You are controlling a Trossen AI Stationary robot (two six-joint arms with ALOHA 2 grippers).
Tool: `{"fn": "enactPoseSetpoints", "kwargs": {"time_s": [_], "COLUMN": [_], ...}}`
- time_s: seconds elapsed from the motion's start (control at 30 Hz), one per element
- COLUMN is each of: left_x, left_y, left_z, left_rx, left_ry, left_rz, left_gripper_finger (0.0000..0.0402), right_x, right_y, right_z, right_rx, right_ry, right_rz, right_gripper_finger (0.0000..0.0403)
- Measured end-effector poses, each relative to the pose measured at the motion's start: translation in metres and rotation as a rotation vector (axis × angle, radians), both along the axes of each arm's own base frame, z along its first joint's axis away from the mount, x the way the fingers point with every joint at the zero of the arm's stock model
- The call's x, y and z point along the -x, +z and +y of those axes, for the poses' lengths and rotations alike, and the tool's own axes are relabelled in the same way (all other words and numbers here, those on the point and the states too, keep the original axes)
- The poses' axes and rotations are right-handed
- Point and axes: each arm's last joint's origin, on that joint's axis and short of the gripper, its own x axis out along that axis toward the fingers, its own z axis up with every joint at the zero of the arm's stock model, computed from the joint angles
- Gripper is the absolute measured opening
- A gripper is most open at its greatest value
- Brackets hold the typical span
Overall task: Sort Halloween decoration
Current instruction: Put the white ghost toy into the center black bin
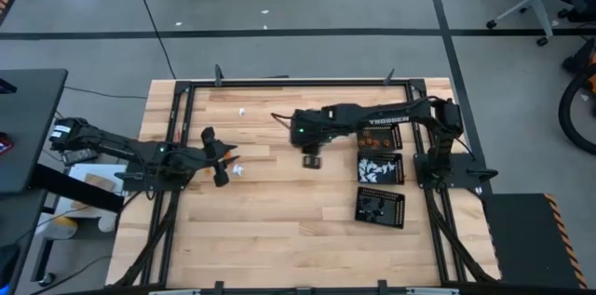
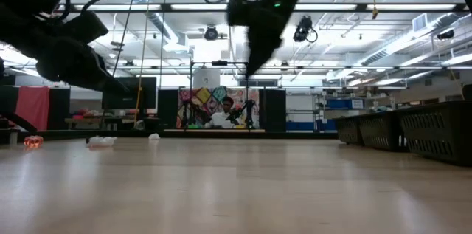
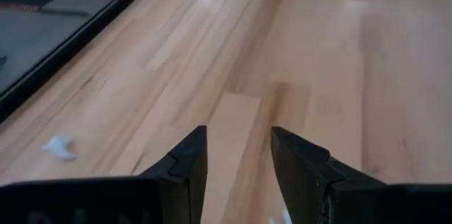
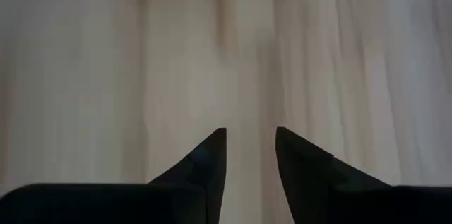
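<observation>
The Halloween decoration shows as tiny pieces. In the high view a white one lies on the wood by my left gripper [image 1: 223,157], and another white one [image 1: 241,110] lies nearer the far edge. The low view shows an orange piece [image 2: 32,142] and white pieces [image 2: 102,141] on the table. My left gripper [image 3: 239,136] is open and hovers low, with a white piece [image 3: 60,146] off to one side. My right gripper [image 1: 311,160] [image 4: 251,133] is open above bare wood at mid-table, holding nothing.
Three black perforated trays stand in a row by the right edge: the far tray [image 1: 399,133], the middle tray [image 1: 401,177] and the near tray [image 1: 400,219], with small orange and white pieces in them. A black frame rail [image 1: 279,82] runs round the table. A person [image 2: 221,116] sits beyond the far edge.
</observation>
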Motion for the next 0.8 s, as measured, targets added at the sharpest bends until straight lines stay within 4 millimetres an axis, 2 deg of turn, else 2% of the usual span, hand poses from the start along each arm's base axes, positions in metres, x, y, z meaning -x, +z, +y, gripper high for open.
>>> {"fn": "enactPoseSetpoints", "kwargs": {"time_s": [0.17,0.27,0.37,0.57,0.8], "left_x": [-0.001,0.0,0.0,0.002,0.003], "left_y": [0.015,0.016,0.016,0.016,0.016], "left_z": [0.001,0.002,0.003,0.006,0.007], "left_rx": [0.007,0.005,-0.016,-0.074,-0.09], "left_ry": [0.024,0.044,0.077,0.167,0.224], "left_rz": [0.041,0.052,0.048,0.037,0.032], "left_gripper_finger": [0.0141,0.0141,0.0141,0.0141,0.0141], "right_x": [-0.026,-0.036,-0.051,-0.099,-0.136], "right_y": [-0.022,-0.035,-0.056,-0.096,-0.119], "right_z": [0.005,0.004,0.005,0.017,0.014], "right_rx": [0.039,0.038,-0.004,-0.052,-0.014], "right_ry": [0.111,0.086,0.079,0.15,0.238], "right_rz": [-0.45,-0.606,-0.637,-0.643,-0.672], "right_gripper_finger": [0.013,0.0131,0.0132,0.0142,0.0173]}}
